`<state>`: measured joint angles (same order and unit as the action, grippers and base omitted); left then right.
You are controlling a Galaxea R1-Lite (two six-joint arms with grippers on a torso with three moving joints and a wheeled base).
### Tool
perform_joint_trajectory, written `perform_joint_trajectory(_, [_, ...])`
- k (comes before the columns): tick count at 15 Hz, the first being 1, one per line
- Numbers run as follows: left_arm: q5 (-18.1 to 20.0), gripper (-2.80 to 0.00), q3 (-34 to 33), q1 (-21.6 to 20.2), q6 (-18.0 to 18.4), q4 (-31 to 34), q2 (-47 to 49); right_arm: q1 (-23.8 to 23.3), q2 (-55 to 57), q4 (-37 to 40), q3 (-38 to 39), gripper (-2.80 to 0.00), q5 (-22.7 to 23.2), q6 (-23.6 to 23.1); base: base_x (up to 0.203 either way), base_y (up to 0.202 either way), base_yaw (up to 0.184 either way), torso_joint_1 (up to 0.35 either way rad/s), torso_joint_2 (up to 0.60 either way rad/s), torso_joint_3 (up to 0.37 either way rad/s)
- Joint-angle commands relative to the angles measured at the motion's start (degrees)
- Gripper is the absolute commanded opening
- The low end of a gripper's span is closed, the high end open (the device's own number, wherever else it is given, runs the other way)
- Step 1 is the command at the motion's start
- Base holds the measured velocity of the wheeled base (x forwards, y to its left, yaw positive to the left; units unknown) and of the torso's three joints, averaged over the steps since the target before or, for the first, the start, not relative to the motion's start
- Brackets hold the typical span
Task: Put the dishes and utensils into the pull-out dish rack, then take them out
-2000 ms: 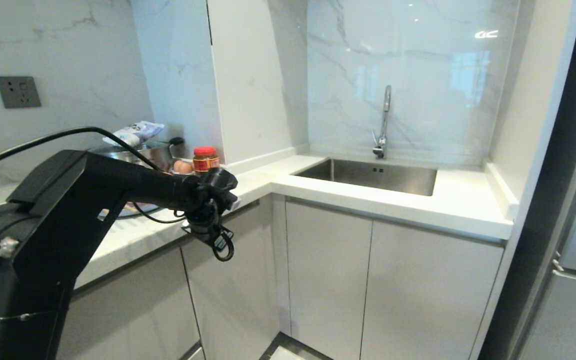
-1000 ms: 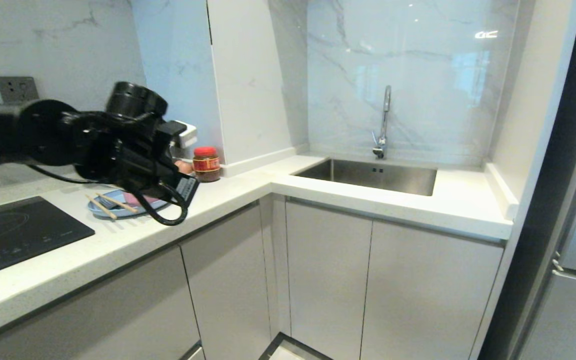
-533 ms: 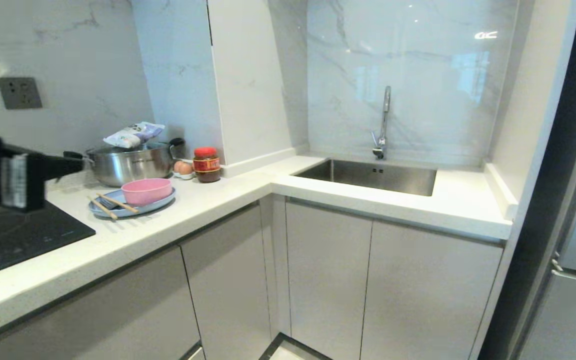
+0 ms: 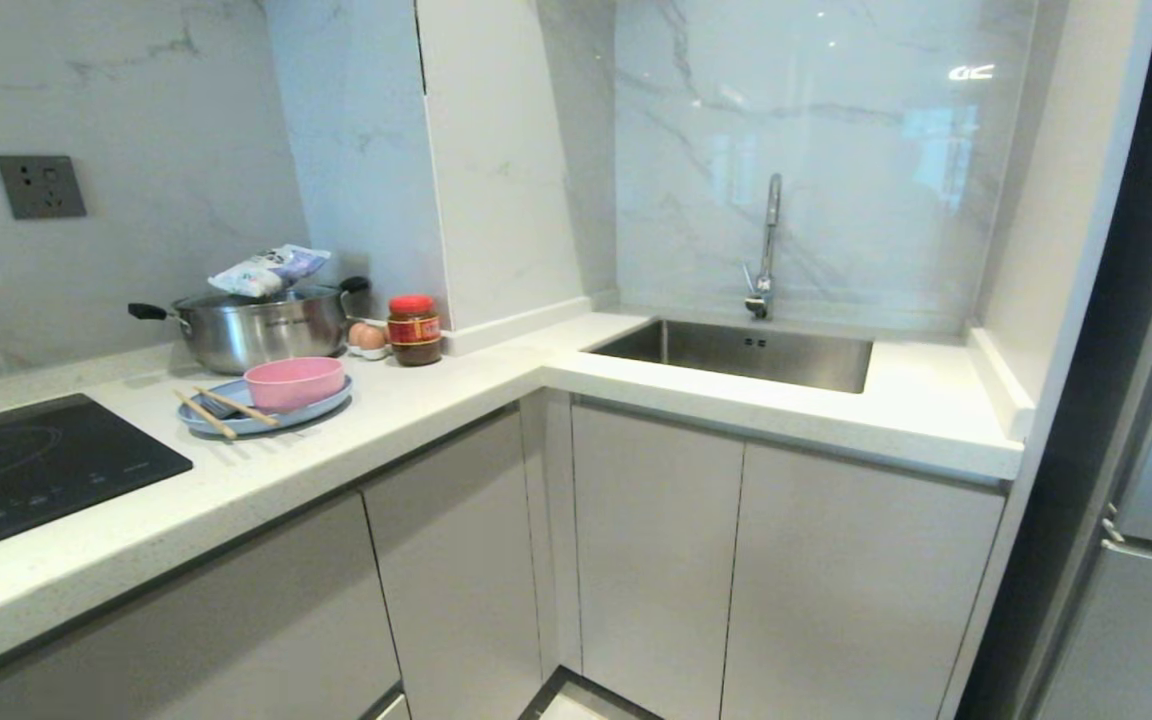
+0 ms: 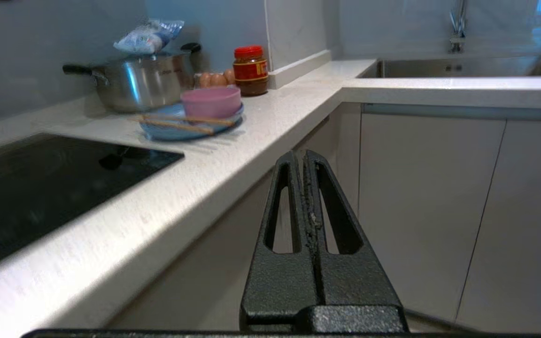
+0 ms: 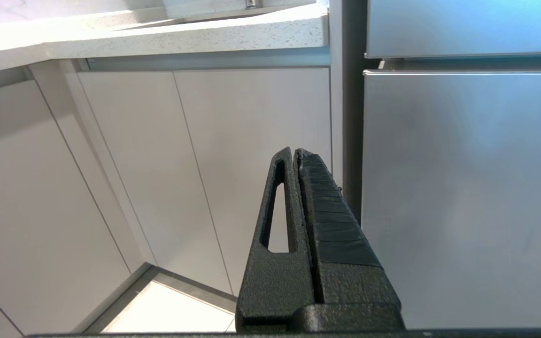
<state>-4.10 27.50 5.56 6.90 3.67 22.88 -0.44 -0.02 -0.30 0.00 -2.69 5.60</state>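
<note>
White L-shaped counter [image 4: 456, 400], rack presumably behind closed cabinet fronts [image 4: 656, 560]: pink bowl [image 4: 293, 382] and chopsticks [image 4: 221, 408] sit on blue plate [image 4: 236, 420] beside pot [image 4: 256, 325], left gripper [image 5: 304, 162] and right gripper [image 6: 294, 159] pinched closed, empty, low; rack seems already pushed shut.

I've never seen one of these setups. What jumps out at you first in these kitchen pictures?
The pink bowl on a light-blue plate, with wooden chopsticks laid across the plate's rim, stands out on the pale counter left of the sink. Behind them sit a steel pot and a red-lidded jar. Both wrist views show black jaws pressed shut in front of closed cabinet doors.
</note>
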Motion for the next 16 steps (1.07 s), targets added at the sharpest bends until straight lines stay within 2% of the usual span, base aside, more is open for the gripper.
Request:
perform_joint_trajectory(1, [1.47,-2.8,-5.9,-3.94,-3.58,0.33,-10.31,0.0,-0.24,-0.05,0.0,-2.8,-0.03,0.03,0.0,0.0,0.0,0.0,0.0,0.0])
perform_joint_trajectory(3, [3.09,-2.8,-6.87,-5.02,-4.15,4.38,-15.33,0.0,-0.24,-0.05,0.0,-2.8,-0.03,0.03,0.0,0.0,0.0,0.0,0.0,0.0])
perform_joint_trajectory(5, [5.31,-2.8,-11.11,-5.59,-3.88,6.07,-21.96,0.0,-0.24,-0.05,0.0,-2.8,-0.03,0.03,0.0,0.0,0.0,0.0,0.0,0.0])
perform_joint_trajectory(7, [5.68,-2.8,-18.36,-5.82,-4.09,0.27,-22.93,0.0,-0.24,-0.05,0.0,-2.8,-0.03,0.03,0.0,0.0,0.0,0.0,0.0,0.0])
perform_joint_trajectory(9, [5.84,-2.8,-25.96,-5.88,-2.69,-12.93,-22.9,0.0,-0.24,-0.05,0.0,-2.8,-0.03,0.03,0.0,0.0,0.0,0.0,0.0,0.0])
perform_joint_trajectory(10, [5.77,-2.8,-26.87,-5.89,-2.05,-16.01,-22.89,0.0,-0.24,-0.05,0.0,-2.8,-0.03,0.03,0.0,0.0,0.0,0.0,0.0,0.0])
perform_joint_trajectory(11, [5.7,-2.8,-27.1,-5.9,-1.63,-14.5,-22.89,0.0,-0.24,-0.05,0.0,-2.8,-0.03,0.03,0.0,0.0,0.0,0.0,0.0,0.0])
perform_joint_trajectory(13, [6.05,-2.8,-27.26,-5.91,-0.97,-2.67,-22.88,0.0,-0.24,-0.05,0.0,-2.8,-0.03,0.03,0.0,0.0,0.0,0.0,0.0,0.0])
perform_joint_trajectory(16, [6.82,-2.8,-27.5,-5.91,-0.39,-2.7,-22.88,0.0,-0.24,-0.05,0.07,-2.8,-0.03,0.03,0.0,0.0,0.0,0.0,0.0,0.0])
